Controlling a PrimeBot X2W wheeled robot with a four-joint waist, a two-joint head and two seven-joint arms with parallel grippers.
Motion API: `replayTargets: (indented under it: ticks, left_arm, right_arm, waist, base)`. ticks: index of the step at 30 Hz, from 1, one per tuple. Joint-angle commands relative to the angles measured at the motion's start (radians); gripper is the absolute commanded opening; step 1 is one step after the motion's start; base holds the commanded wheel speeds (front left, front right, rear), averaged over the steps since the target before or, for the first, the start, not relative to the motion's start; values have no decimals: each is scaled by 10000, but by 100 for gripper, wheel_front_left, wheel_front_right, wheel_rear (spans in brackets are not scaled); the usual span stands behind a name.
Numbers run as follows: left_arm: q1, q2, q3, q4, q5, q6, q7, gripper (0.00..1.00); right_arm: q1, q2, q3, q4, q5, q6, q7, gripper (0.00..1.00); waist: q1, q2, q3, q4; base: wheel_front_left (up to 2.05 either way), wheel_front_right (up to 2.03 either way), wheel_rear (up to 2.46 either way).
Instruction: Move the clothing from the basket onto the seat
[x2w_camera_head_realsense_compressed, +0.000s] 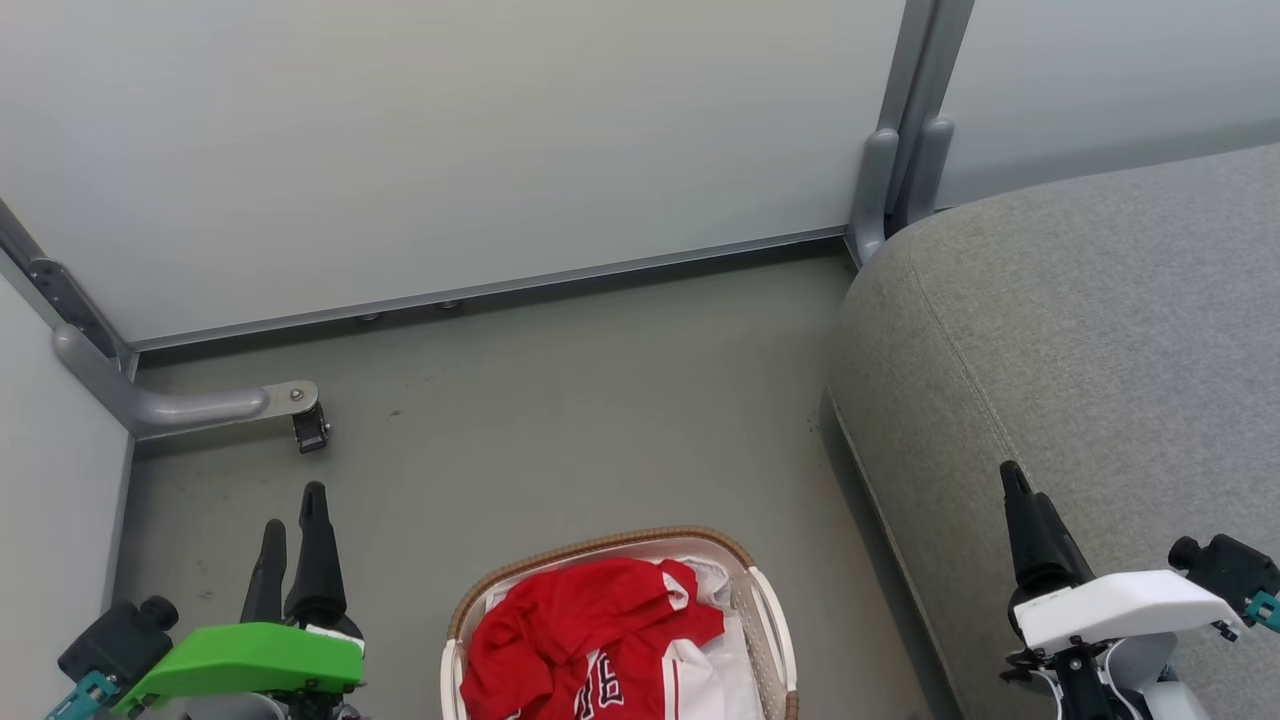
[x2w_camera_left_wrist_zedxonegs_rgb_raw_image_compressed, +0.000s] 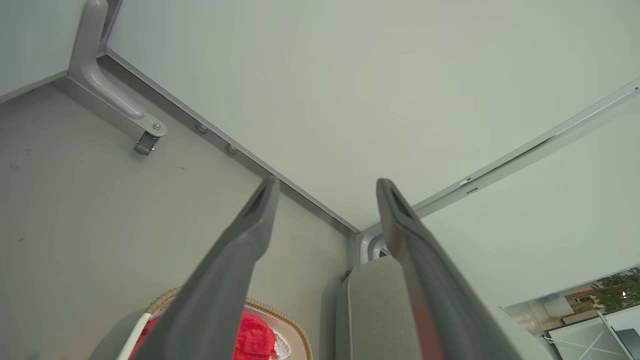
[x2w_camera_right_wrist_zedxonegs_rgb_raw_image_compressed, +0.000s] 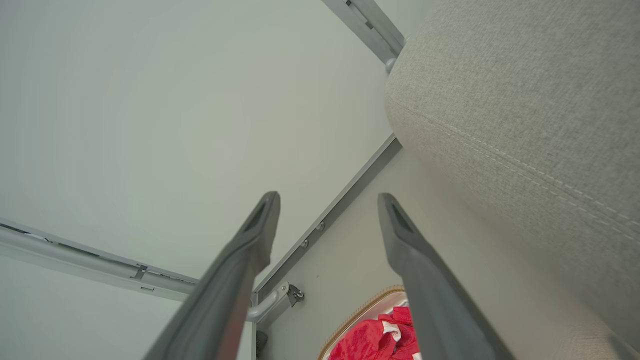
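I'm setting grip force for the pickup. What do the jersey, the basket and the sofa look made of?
The jersey: soft thin fabric, probably synthetic knit; it lies crumpled in loose folds. The basket: white hard plastic, judging by its perforated wall, with a brown woven-look rim. The sofa: matte grey woven upholstery; weave and stitched seams show.

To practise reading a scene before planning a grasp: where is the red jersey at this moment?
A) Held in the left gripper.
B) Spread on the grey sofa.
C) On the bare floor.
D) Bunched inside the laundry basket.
D: the red jersey lies crumpled inside the basket, the sofa beside it carries no jersey, and the left gripper and right gripper stand open, holding nothing.
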Motion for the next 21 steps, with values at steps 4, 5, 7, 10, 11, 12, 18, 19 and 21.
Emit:
replayTargets:
  ticks: [4, 5, 7, 10, 11, 12, 18, 19, 21]
  left_arm:
    - [93, 72, -118, -142, 813, 152, -214, 100]
    - [111, 73, -139, -145, 948, 165, -248, 100]
    - [151, 76, -190, -150, 1261, 187, -305, 100]
    - [234, 80, -261, -123, 1723, 239, -402, 100]
    - [273, 82, -294, -125, 1946, 255, -462, 100]
    - [290, 84, -306, -135, 2056, 260, -486, 100]
    - [401, 89, -371, -94, 2641, 298, -665, 100]
    - [412, 89, -380, -84, 2739, 299, -694, 100]
    - [432, 92, -402, -55, 2968, 296, -740, 100]
  right_arm:
    - [8, -77, 171, -96, -872, 1, -225, 100]
    - [17, -79, 192, -99, -1004, 2, -257, 100]
    - [44, -81, 219, -104, -1272, 2, -318, 100]
    - [70, -85, 280, -101, -1701, 2, -412, 100]
    - [90, -88, 326, -56, -1955, 2, -470, 100]
    - [96, -90, 342, -37, -2061, 2, -496, 100]
    - [107, -98, 462, 25, -2716, 2, -674, 100]
    - [106, -99, 481, 26, -2812, 2, -703, 100]
    - [107, -102, 519, 26, -3022, 2, -752, 100]
  waist:
    - [0, 0, -10, 16]
    - [0, 0, -13, 20]
    - [0, 0, -21, 29]
    - [0, 0, -29, 41]
    - [0, 0, -33, 52]
    - [0, 0, -34, 57]
    - [0, 0, -29, 88]
    - [0, 0, -25, 93]
    - [0, 0, -19, 103]
  base:
    - [0, 0, 0]
    - [0, 0, 0]
    - [0, 0, 0]
    - [0, 0, 0]
    - [0, 0, 0]
    - [0, 0, 0]
    - [0, 0, 0]
    - [0, 0, 0]
    - [0, 0, 0]
